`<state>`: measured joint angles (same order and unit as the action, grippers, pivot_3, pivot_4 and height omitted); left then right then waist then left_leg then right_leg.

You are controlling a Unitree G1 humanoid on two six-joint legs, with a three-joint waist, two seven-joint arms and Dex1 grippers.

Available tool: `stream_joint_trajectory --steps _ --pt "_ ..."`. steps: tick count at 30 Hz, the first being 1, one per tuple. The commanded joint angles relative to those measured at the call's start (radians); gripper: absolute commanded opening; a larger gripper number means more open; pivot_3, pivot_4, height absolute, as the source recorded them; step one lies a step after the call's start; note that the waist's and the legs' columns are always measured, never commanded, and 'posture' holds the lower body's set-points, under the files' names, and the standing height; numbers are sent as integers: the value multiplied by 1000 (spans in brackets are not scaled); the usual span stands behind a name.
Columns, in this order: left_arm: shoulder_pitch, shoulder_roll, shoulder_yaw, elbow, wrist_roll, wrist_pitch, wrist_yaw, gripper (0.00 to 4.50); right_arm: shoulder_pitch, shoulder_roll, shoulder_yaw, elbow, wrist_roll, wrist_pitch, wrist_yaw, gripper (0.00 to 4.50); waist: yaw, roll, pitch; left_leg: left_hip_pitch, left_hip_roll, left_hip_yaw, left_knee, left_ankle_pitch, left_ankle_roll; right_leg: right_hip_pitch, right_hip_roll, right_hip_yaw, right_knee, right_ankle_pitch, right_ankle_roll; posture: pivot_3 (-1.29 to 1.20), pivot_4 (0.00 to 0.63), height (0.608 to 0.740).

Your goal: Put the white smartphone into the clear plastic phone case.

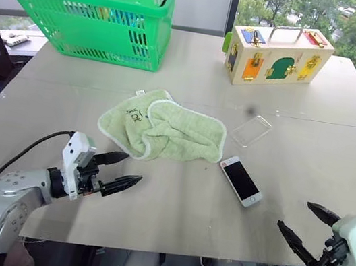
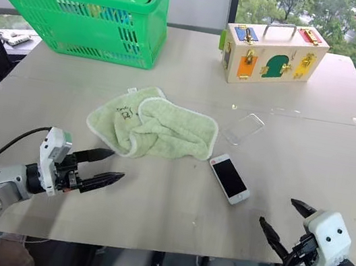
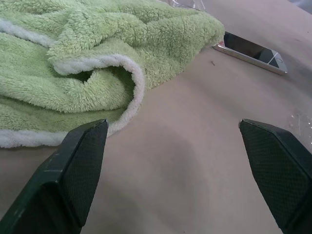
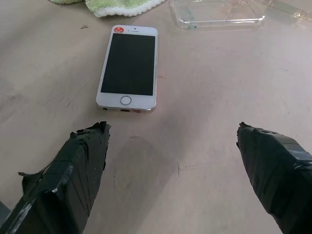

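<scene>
While the white smartphone (image 1: 241,180) lies untouched, the left gripper (image 1: 121,172) and right gripper (image 1: 306,224) hover low, jaws apart.

On the counter (image 1: 172,207) the phone (image 1: 241,180) lies screen up near the middle, just right of the towel (image 1: 162,131). The case (image 1: 251,130) lies behind the phone, apart from it, off the towel's far right corner. The basket (image 1: 93,6) stands at the far left, the box (image 1: 278,55) at the far right. The left gripper (image 1: 123,172) hangs before the towel; the right gripper (image 1: 301,224) hangs before and right of the phone, over the near edge.
</scene>
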<state>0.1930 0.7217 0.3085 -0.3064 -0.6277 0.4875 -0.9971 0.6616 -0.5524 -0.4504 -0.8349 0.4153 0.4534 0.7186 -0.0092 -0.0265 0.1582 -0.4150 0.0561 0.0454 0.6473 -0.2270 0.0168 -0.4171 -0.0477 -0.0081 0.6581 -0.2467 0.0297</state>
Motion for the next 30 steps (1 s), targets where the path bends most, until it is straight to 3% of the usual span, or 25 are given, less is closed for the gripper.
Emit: stream_joint_trajectory --steps 1,7,15,19,23,26,30 --pt "-38 -10 1 -19 8 -22 29 4428 1 8 -43 -8 1 -54 -2 4500 1 0 0 0 0 0 0 0 0 0 0 0 0 0 0 0 150 740" --pt "-196 -62 -67 -64 46 -15 149 4428 -105 2 -58 3 42 -106 -18 4500 16 0 0 1 -1 1 2 0 1 2 3 0 0 0 0 0 150 740" --pt "-450 15 -276 -77 167 117 207 4428 -146 -156 -129 -153 343 -18 70 4500 25 0 0 1 -2 1 1 0 1 3 10 1 0 0 0 0 150 740" --pt "-590 9 -453 81 335 125 221 4428 -137 -187 -120 -187 353 -4 43 4500 29 -1 0 0 -3 2 2 0 1 4 11 1 -1 0 0 0 150 740" --pt "-671 -13 -553 240 430 114 208 4428 -115 -190 -107 -207 331 -4 28 4500 20 -2 1 1 -4 2 2 0 1 4 12 3 0 0 0 0 150 740" --pt "-689 -29 -595 334 472 100 189 3642 -107 -188 -91 -212 325 -15 3 4500 23 -2 0 1 -3 2 2 0 1 4 12 3 0 0 1 0 150 740" --pt "-660 -59 -533 373 457 17 201 1876 -93 -187 -59 -212 300 -30 -14 4500 23 0 -1 1 -3 2 2 0 1 4 12 3 0 0 0 0 150 740"
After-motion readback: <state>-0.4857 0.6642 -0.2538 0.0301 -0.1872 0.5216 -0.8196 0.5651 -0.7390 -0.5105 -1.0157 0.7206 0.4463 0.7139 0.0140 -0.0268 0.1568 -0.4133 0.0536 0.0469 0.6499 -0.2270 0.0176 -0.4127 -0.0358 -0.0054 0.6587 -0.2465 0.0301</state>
